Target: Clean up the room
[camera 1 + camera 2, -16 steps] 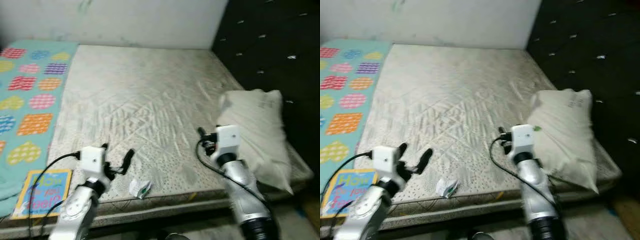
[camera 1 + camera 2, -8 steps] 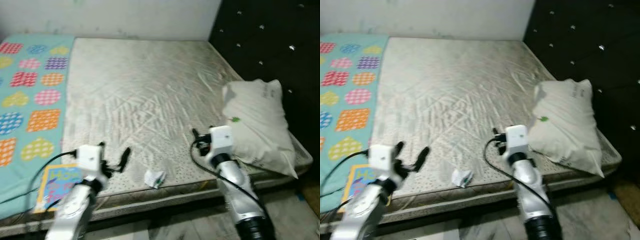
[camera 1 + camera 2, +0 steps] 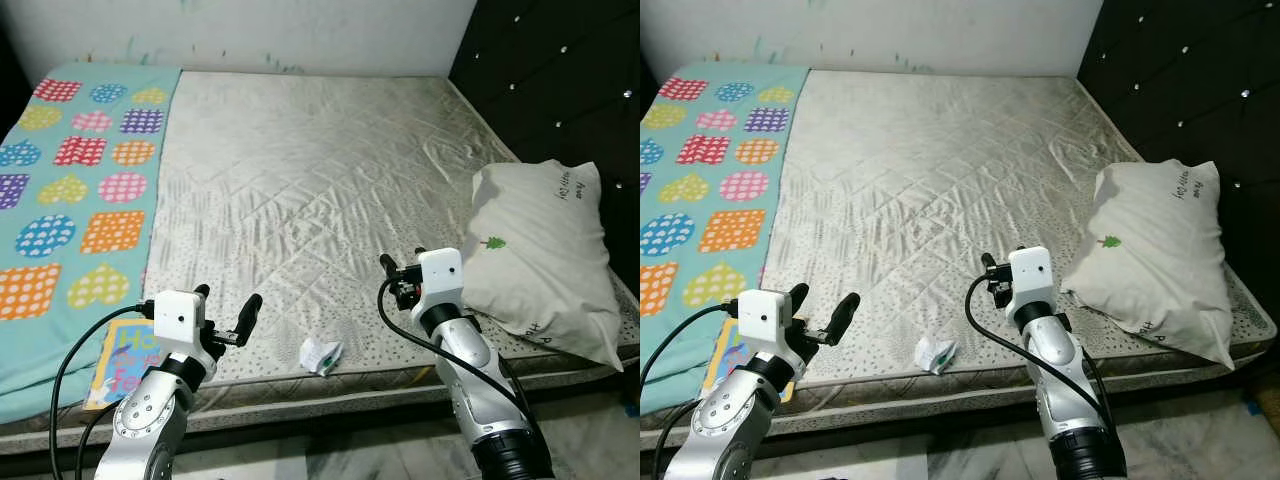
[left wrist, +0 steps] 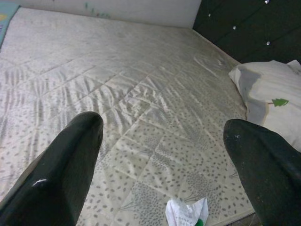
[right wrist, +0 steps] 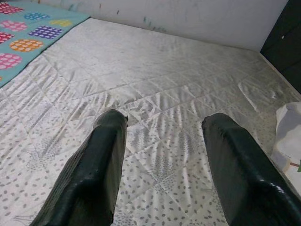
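A crumpled white and green wrapper (image 3: 321,353) lies on the bare mattress (image 3: 310,180) close to its front edge. My left gripper (image 3: 226,300) hovers open just left of the wrapper, which also sits below and between its fingers in the left wrist view as the wrapper (image 4: 186,212). My right gripper (image 3: 400,262) is open over the mattress, to the right of the wrapper and a little farther back, with nothing between its fingers (image 5: 110,141). A colourful children's book (image 3: 125,360) lies at the front left, by my left arm.
A teal blanket with patterned hearts (image 3: 70,190) covers the bed's left side. A white pillow (image 3: 545,255) lies at the right edge against a black tufted headboard (image 3: 560,80). A white wall runs behind the bed. The floor shows below the front edge.
The whole view has shifted and sharpened as the camera moved; the bed now sits more centred. Both arms hold much the same pose, with both grippers still open.
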### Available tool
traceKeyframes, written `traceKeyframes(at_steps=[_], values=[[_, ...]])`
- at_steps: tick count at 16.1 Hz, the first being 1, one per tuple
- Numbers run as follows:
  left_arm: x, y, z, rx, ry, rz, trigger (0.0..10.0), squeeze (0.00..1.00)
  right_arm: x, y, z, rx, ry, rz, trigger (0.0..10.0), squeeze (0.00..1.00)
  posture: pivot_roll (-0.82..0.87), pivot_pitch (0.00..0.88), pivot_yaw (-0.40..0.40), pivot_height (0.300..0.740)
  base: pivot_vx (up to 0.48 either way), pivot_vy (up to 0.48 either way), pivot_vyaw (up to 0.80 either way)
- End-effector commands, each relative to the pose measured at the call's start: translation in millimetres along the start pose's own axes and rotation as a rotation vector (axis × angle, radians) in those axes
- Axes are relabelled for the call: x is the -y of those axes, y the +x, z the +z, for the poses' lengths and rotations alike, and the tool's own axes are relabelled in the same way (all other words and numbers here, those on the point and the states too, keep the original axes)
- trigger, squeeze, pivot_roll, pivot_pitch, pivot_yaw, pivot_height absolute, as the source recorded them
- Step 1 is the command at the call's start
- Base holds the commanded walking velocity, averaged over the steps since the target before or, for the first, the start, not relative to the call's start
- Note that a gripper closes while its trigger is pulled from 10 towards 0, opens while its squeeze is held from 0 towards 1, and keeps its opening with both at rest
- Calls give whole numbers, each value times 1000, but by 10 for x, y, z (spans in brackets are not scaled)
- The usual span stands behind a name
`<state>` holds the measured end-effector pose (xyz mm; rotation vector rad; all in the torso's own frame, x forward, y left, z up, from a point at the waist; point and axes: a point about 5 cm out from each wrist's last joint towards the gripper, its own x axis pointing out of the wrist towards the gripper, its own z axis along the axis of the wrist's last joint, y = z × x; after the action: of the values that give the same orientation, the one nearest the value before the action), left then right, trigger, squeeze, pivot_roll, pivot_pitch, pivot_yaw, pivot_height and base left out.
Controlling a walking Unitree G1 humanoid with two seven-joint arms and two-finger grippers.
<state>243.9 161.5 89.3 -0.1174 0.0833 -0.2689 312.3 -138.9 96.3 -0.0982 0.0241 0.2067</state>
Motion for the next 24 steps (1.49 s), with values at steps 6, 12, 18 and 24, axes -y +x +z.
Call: traceKeyframes(at_steps=[6,12,18,24], values=[[4,16,-3,-6,8,2,10000,0,52,-7,-19,-10,3,-13,10000,0,0,81,-104,740,98,0,0],[-5,17,-5,-8,16,10,10000,0,64,-38,-9,-6,28,2,10000,0,1,80,-104,740,0,0,0],[-40,14,-9,-9,24,45,10000,0,33,-40,-16,-9,27,24,10000,0,1,73,-103,671,0,0,0],[-188,64,170,62,48,180,10000,0,2,-34,4,-3,46,47,10000,0,-2,86,-111,598,0,0,0]])
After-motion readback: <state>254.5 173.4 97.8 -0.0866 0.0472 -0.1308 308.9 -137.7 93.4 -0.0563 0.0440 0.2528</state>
